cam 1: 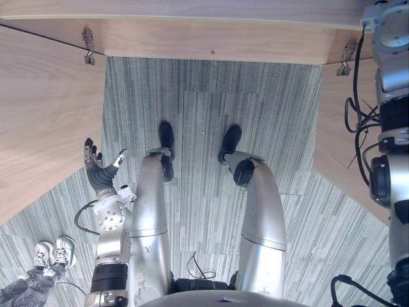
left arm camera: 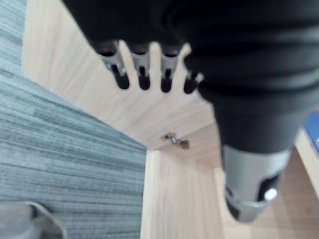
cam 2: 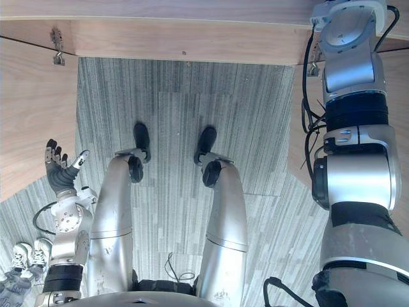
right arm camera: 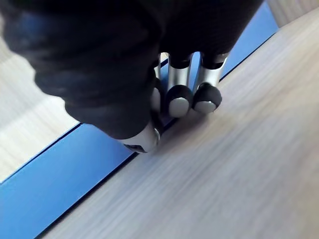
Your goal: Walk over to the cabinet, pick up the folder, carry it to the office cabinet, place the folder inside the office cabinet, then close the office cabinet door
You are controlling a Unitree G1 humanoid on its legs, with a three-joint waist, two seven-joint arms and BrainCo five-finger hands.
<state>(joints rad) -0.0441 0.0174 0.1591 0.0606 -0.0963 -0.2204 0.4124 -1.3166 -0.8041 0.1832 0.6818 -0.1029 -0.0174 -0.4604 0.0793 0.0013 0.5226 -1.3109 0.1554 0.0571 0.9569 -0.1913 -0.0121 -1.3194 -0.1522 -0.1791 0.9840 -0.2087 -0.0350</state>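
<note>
The blue folder (right arm camera: pixel 65 174) lies flat against a light wood surface (right arm camera: pixel 239 164) of the office cabinet. My right hand (right arm camera: pixel 179 99) is at the folder's edge, its fingers curled and its thumb closed against them, pinching that edge. My right arm (cam 2: pixel 348 83) reaches up past the cabinet's front panel (cam 1: pixel 211 38). Low on the left, my left hand (cam 1: pixel 96 167) hangs with straight fingers (left arm camera: pixel 142 69) and holds nothing, close beside the open left door (cam 1: pixel 45 115). A sliver of blue (left arm camera: pixel 311 134) shows in the left wrist view.
The cabinet's two doors stand open, with the right door (cam 1: pixel 345 128) on the other side and hinges (cam 1: pixel 88 48) at the corners. Grey striped carpet (cam 1: pixel 204 102) lies between them. A person's white shoes (cam 1: pixel 54 252) are at my lower left.
</note>
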